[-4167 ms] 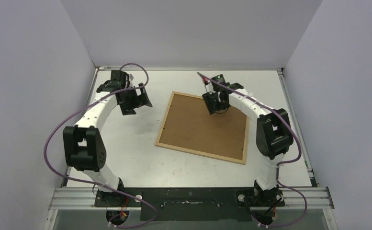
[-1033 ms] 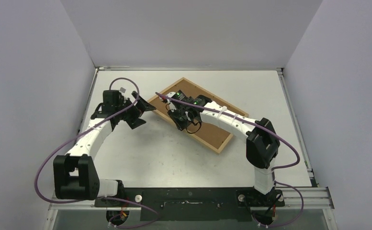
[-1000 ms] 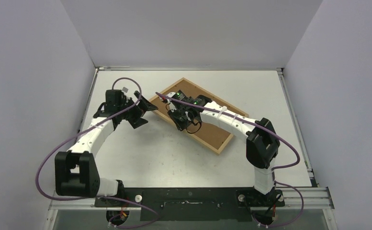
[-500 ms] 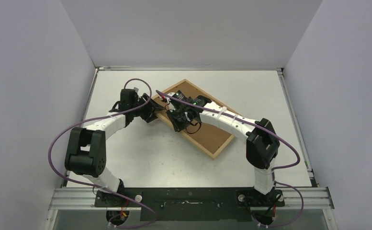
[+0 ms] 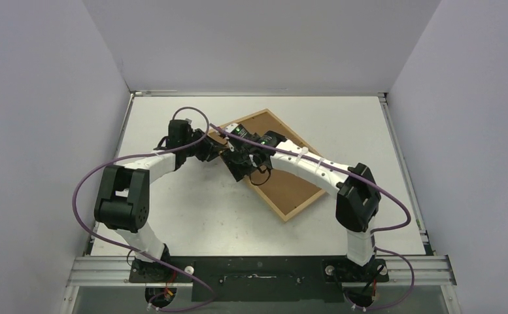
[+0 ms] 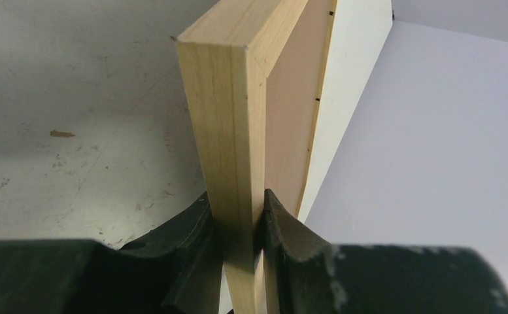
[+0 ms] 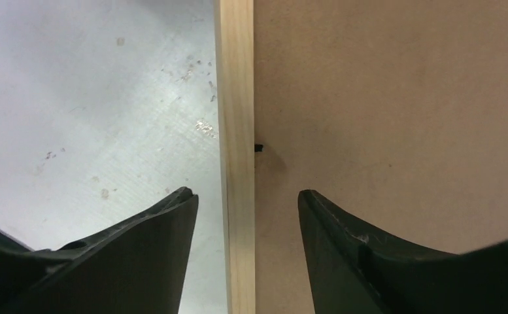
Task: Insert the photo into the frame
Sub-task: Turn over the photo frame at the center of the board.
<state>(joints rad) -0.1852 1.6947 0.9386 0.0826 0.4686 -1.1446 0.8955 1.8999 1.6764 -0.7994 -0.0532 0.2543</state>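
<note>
Askew frame on white table

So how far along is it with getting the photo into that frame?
Nothing looks finished: no photo shows in any view, and the frame shows only its brown backing panel. In hand: the left gripper is clamped on the frame's wooden edge, while the right gripper straddles an edge with jaws open, not touching. Remaining, probably: opening the back and inserting the photo.

Frame: pale, matt wood with fine straight grain. Backing panel: smooth, matt brown hardboard. Table: dull white surface, scuffed and speckled.
</note>
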